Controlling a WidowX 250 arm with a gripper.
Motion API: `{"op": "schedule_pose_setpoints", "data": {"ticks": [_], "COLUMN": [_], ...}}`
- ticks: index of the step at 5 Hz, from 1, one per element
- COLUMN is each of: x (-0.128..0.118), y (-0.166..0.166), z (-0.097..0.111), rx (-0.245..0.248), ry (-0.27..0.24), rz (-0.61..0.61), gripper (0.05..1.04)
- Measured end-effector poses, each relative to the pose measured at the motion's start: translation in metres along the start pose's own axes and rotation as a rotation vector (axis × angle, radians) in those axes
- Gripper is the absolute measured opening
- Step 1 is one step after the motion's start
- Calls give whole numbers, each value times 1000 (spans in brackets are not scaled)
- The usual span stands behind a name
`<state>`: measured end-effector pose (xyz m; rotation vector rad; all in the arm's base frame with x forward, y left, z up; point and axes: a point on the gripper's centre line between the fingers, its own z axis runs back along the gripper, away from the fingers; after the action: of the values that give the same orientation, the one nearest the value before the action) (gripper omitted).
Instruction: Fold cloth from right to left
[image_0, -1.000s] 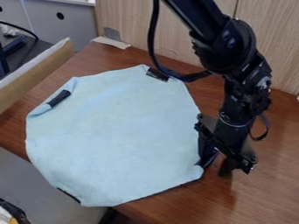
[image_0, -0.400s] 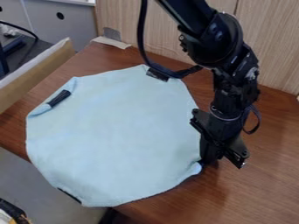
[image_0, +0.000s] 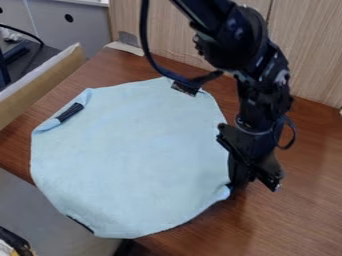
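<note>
Cloth (image_0: 130, 155) of pale blue fabric, roughly octagonal, is spread over the brown wooden table (image_0: 304, 210), slightly past its near edge. The black two-finger gripper (image_0: 238, 187) is placed at the cloth's right margin, presumably so that side can be folded left; whether it is wide or closed cannot be told. One cloth and one gripper are counted.
</note>
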<state>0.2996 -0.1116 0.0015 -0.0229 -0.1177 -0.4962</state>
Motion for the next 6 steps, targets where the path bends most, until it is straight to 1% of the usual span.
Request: {"op": "schedule_pose_setpoints", "data": {"ticks": [1, 2, 3, 4, 5, 6], "x": [-2, -5, -23, -43, -73, -94], "y": [8, 28, 64, 96, 140, 171], "z": [19, 46, 72, 80, 83, 70], "rx": [-1, 13, 14, 17, 22, -10], "ry": [12, -27, -71, -85, -90, -66], "rz": [-3, 30, 89, 141, 216, 252], "gripper": [58, 58, 58, 58, 56, 56]}}
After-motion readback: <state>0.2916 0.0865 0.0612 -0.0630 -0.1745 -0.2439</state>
